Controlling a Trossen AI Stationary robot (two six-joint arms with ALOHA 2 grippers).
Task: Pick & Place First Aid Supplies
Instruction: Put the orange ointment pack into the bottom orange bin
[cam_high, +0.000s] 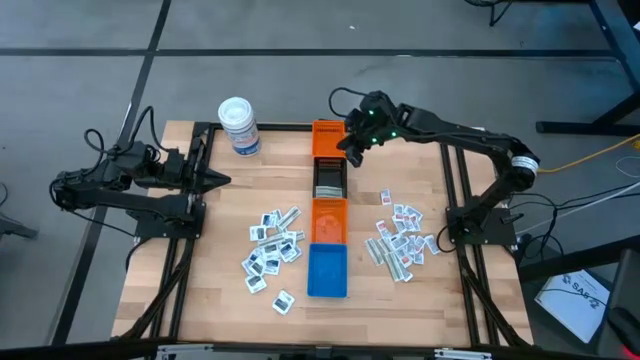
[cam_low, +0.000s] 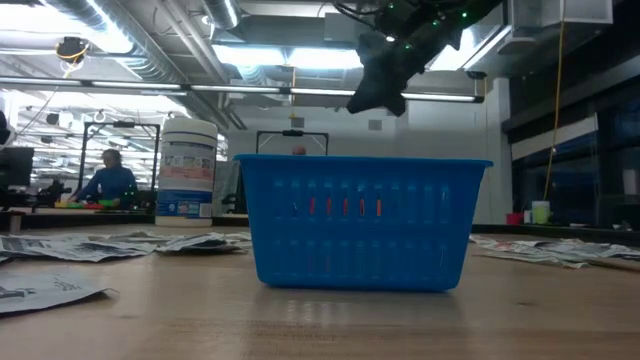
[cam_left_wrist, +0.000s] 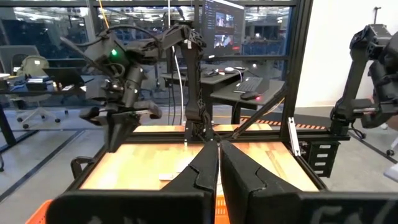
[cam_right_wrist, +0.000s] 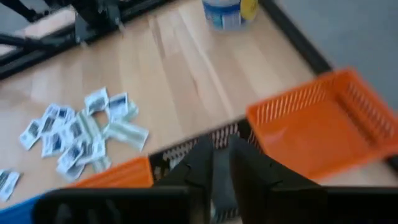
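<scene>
First aid supplies lying in two scatters on the wooden table (cam_high: 220, 300) — one cluster of small white packets (cam_high: 272, 250) left of the bin row, another cluster with pale strips (cam_high: 400, 240) to the right of it, plus a lone packet (cam_high: 385, 197) a little farther back. Seen again from the right wrist as a loose heap of white packets and pale strips (cam_right_wrist: 81, 134) on bare wood, apart from the bins.

Down the middle of the table, four bins in a line: far orange bin (cam_high: 328, 138), black bin (cam_high: 330, 178), second orange bin (cam_high: 329, 220), blue bin (cam_high: 327, 270) nearest. From table height, only the blue bin (cam_low: 362, 222) filling the middle, with packets spread flat to either side.

Right gripper (cam_high: 352, 143) held above the far end of the row, over the join of the far orange bin and the black bin, well clear of both scatters. Fingers (cam_right_wrist: 208, 163) close together with a narrow gap; nothing visible between them, though whether they are opening or closed cannot be told.

Left gripper (cam_high: 218, 181) parked at the left edge of the table, pointing inward — fingers (cam_left_wrist: 202, 171) pressed together, holding nothing.

White tub with a blue label (cam_high: 239, 125) upright at the far left of the table, beside the far orange bin but apart from it.
</scene>
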